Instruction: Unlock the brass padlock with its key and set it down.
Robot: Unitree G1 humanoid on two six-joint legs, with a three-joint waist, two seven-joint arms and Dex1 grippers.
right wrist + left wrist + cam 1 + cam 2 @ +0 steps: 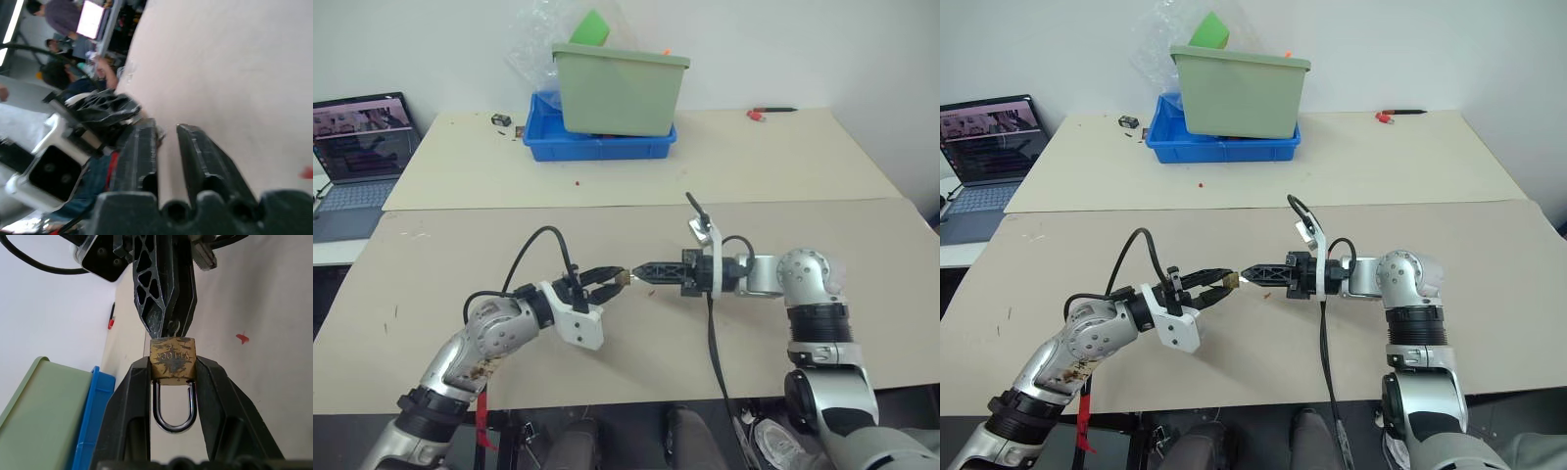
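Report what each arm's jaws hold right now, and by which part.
The left gripper clamps the brass padlock by its body's two sides, shackle pointing back toward the wrist. The right gripper shows a gap between its jaws; whether it holds anything cannot be told.

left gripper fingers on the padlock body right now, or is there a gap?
Touching. The left wrist view shows both fingers of the left gripper pressed flush against the sides of the brass padlock, no gap.
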